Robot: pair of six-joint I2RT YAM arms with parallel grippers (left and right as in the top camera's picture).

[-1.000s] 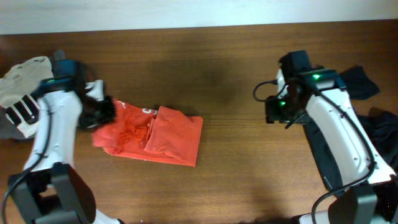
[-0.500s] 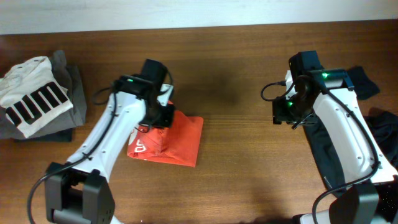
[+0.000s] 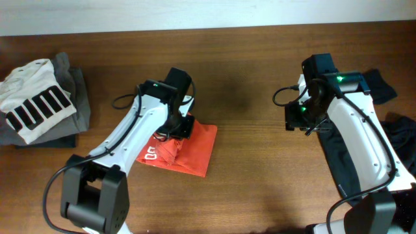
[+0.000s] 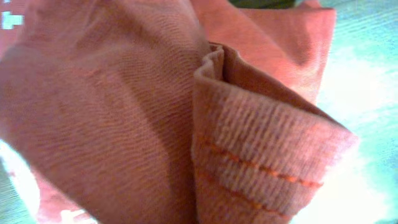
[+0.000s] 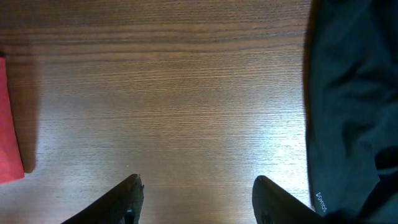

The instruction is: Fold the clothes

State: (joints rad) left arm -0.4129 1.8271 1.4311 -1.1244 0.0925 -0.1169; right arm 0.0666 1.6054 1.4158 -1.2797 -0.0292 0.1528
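Observation:
The clothes in play are an orange-red T-shirt [image 3: 194,148] lying folded at the table's middle left, a bit of white lettering showing at its left end. My left gripper [image 3: 180,125] sits on the shirt's upper left part, shut on its fabric. In the left wrist view the fabric fills the picture, a stitched hem [image 4: 267,165] is close up, and the fingers are hidden. My right gripper [image 3: 296,118] hangs open over bare wood, right of centre. Its fingers [image 5: 127,200] stand wide apart with nothing between them. Black garments [image 3: 398,135] lie at the far right.
A stack of folded clothes, white with black stripes on grey [image 3: 40,104], sits at the far left. In the right wrist view the black cloth [image 5: 354,93] lies just right of the fingers and the shirt's edge [image 5: 9,124] shows far left.
My left gripper has swung from the shirt's left end across to the right, carrying fabric over, so the shirt is narrower. The right arm shifted slightly right, then held still.

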